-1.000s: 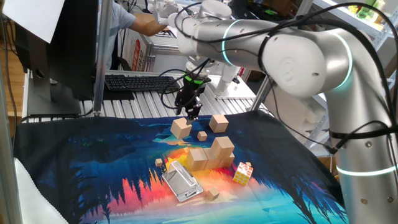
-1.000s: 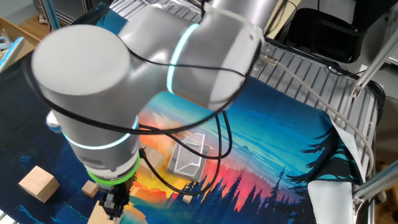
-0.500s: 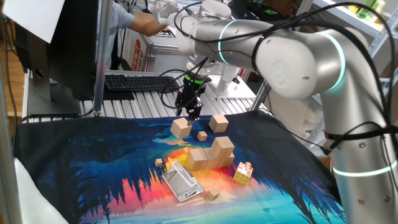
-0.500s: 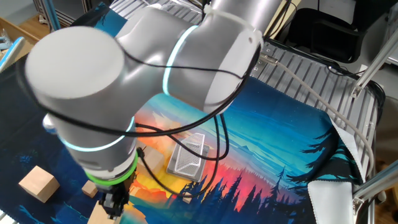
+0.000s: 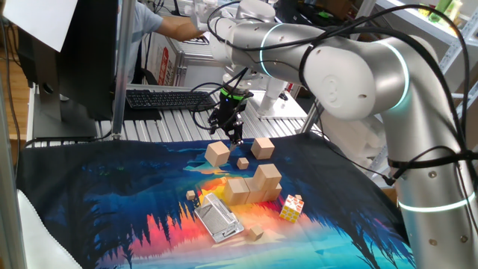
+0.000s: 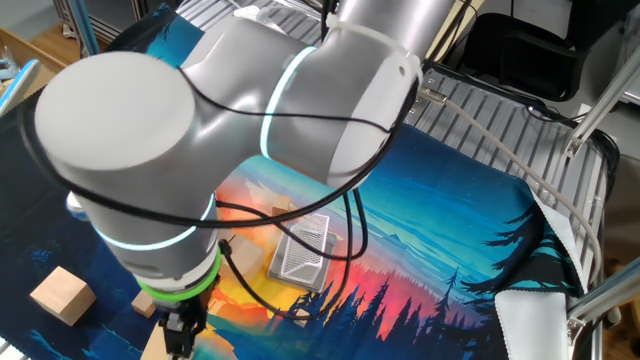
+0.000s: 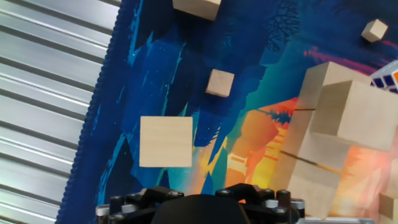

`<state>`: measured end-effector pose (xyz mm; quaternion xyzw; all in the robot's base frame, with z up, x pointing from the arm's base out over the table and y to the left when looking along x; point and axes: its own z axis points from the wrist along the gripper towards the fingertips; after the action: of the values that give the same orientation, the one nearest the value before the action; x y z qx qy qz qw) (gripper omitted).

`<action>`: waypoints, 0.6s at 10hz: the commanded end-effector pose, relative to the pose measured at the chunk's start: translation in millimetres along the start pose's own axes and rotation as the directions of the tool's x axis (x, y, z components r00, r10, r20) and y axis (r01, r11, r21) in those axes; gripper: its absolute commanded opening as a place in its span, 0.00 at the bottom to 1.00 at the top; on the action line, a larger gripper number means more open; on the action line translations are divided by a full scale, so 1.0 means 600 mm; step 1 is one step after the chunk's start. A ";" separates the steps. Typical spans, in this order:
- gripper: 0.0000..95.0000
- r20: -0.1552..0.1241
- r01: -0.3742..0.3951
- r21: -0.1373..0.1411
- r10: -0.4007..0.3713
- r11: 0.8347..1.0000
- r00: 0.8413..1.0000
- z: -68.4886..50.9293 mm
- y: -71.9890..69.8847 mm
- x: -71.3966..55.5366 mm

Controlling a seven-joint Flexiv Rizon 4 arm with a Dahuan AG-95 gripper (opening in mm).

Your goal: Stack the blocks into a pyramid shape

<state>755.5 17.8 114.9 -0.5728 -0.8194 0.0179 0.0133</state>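
One fixed view: the gripper (image 5: 228, 131) hangs spread just above a loose block (image 5: 217, 153), holding nothing; half a second ago its fingers stood narrower. Large blocks: two loose, the rest stacked (image 5: 254, 185).

The other fixed view: the arm hides most; one block (image 6: 62, 295) shows clearly.

Hand view: the block (image 7: 165, 142) lies free on the cloth (image 7: 155, 68), with two tiny cubes (image 7: 219, 83) beyond.

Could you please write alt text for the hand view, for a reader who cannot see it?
Looking straight down, a plain light-tan wooden cube lies alone on a dark blue printed cloth by ribbed metal decking. A smaller wooden cube sits beyond; stacked tan blocks rise at right.
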 end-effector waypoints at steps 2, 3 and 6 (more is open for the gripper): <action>1.00 0.017 -0.046 0.017 0.045 0.999 0.999 0.000 0.004 -0.001; 1.00 0.020 -0.049 0.014 0.049 0.999 0.999 0.000 0.004 -0.001; 1.00 0.022 -0.042 0.002 0.042 0.999 0.999 0.000 0.004 -0.001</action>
<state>759.7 17.3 114.5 -0.5892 -0.8075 0.0258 0.0058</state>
